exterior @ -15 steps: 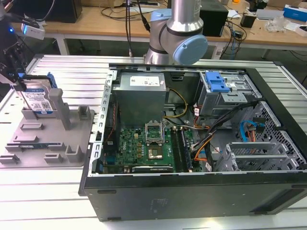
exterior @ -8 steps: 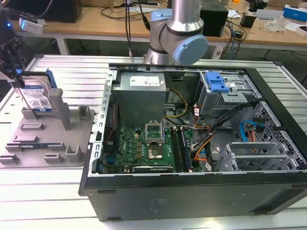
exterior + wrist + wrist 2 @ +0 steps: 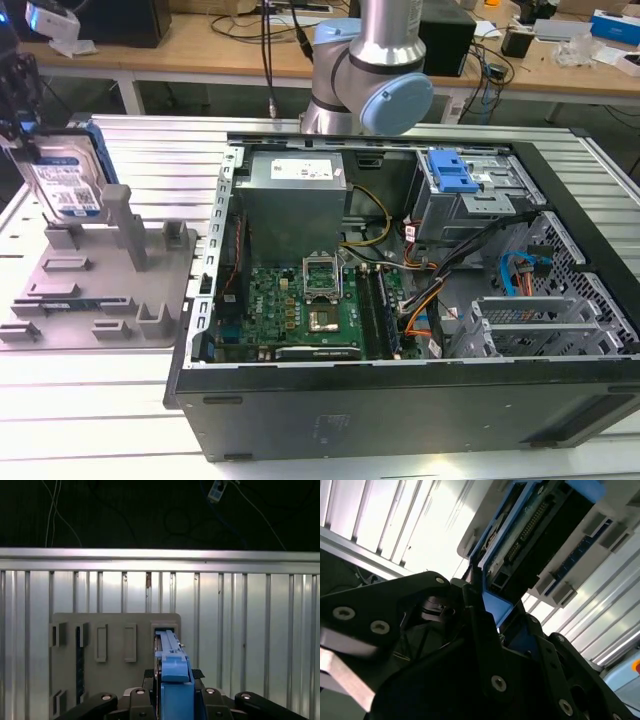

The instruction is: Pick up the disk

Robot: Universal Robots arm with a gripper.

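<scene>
Tool [image 3: 172, 700] clenched on the disk's [image 3: 172, 672] thin blue edge above the grey holder [image 3: 115, 650]; it may pivot or slip free.

Open computer case [image 3: 420, 330], grey holder tray [image 3: 100, 290] beside, slatted table [image 3: 80, 400].

Silvery metal disk [image 3: 63, 178] in blue plastic frame, matt grey plastic holder tray [image 3: 95, 290], ribbed aluminium table [image 3: 100, 400]
</scene>
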